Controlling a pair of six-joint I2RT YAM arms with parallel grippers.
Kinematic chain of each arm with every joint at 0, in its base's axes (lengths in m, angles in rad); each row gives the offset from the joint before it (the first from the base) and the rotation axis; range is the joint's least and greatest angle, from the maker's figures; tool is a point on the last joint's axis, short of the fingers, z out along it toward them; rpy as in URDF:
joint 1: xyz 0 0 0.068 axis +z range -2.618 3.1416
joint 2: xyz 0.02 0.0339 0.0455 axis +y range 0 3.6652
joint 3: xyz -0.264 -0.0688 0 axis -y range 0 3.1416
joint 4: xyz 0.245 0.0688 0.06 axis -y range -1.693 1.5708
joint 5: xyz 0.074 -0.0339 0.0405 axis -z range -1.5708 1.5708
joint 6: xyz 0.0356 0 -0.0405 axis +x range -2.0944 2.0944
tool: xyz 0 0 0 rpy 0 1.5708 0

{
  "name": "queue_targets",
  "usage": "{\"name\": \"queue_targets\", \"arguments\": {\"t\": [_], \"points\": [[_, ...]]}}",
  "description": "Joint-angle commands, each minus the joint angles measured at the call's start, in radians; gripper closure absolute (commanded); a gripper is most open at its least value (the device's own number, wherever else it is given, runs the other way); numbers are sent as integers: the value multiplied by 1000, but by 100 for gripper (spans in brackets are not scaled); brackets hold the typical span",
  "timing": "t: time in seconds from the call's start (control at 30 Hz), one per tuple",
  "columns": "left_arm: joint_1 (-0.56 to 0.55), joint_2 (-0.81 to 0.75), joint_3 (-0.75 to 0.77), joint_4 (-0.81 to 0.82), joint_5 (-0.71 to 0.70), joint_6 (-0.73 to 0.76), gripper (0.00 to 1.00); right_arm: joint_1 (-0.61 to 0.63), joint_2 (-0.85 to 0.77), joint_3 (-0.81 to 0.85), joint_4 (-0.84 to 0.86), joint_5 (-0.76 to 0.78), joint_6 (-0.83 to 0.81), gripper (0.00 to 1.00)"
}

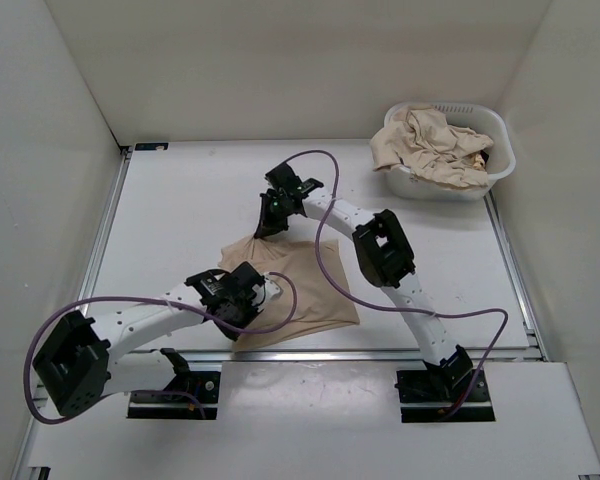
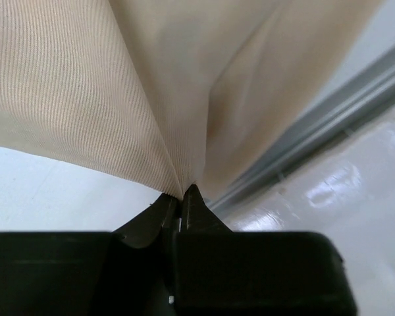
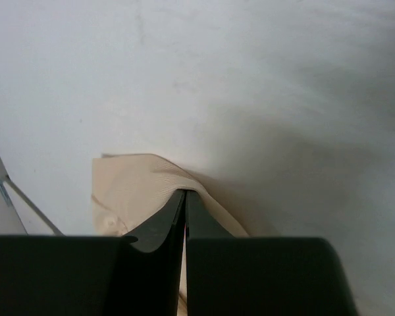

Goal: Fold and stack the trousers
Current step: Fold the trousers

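Observation:
A beige pair of trousers (image 1: 298, 290) lies partly folded near the table's front middle. My left gripper (image 1: 242, 300) is shut on the trousers' near-left edge; in the left wrist view the fabric (image 2: 118, 92) fans out taut from the pinched fingertips (image 2: 182, 195). My right gripper (image 1: 270, 224) is shut on the far-left corner of the same trousers; the right wrist view shows the cloth (image 3: 135, 184) bunched over the closed fingertips (image 3: 185, 193). More beige trousers (image 1: 430, 145) are heaped in the white basket (image 1: 495, 165) at the back right.
A metal rail (image 1: 380, 352) runs along the table's front edge, just beyond the trousers. White walls enclose the table on the left, back and right. The purple cables loop over both arms.

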Motion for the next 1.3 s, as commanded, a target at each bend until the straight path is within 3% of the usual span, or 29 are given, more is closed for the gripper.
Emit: {"name": "queue_targets", "arguments": {"t": [0.0, 0.17, 0.2, 0.27, 0.3, 0.33, 0.4, 0.47, 0.5, 0.6, 0.73, 0.87, 0.97, 1.1, 1.27], "points": [[-22, -15, 58, -86, 106, -2, 86, -10, -15, -13, 40, 87, 68, 100], [-44, 42, 55, -129, 155, -2, 86, -19, -15, -24, 51, 64, 59, 100], [-44, 52, 46, -129, 155, -2, 81, -19, -15, -24, 60, 46, 48, 98], [-44, 75, 32, -139, 116, -2, 70, -19, -15, -14, 69, 0, 34, 82], [-44, 86, 32, -140, 116, -2, 60, -19, -15, -14, 85, -22, 14, 58], [-44, 86, 23, -140, 94, -2, 35, -19, -24, -14, 85, -42, 4, 50], [-44, 59, 37, -140, 68, -2, 21, -19, -24, -4, 85, -85, -26, 37], [-33, 8, 80, -140, 31, -2, 15, -19, -55, 19, 45, -85, -78, 31], [-21, -10, 103, -140, 31, -2, 11, -19, -67, 19, 28, -85, -98, 16], [62, -79, 225, -149, 45, -2, 1, -19, -137, 7, -70, -59, -176, 14], [218, -104, 313, -101, 94, -2, 0, -54, -347, -158, -116, 100, -172, 13], [477, 20, 322, -31, 184, -2, 0, -119, -548, -408, -105, 216, -130, 11], [599, 150, 354, 28, 270, -2, 0, -163, -678, -601, -118, 234, -103, 11], [625, 305, 411, 60, 336, -2, 0, -211, -774, -850, -67, 204, -59, 11], [625, 401, 342, 129, 307, -2, 0, -240, -773, -978, 84, 78, -50, 11]]}}
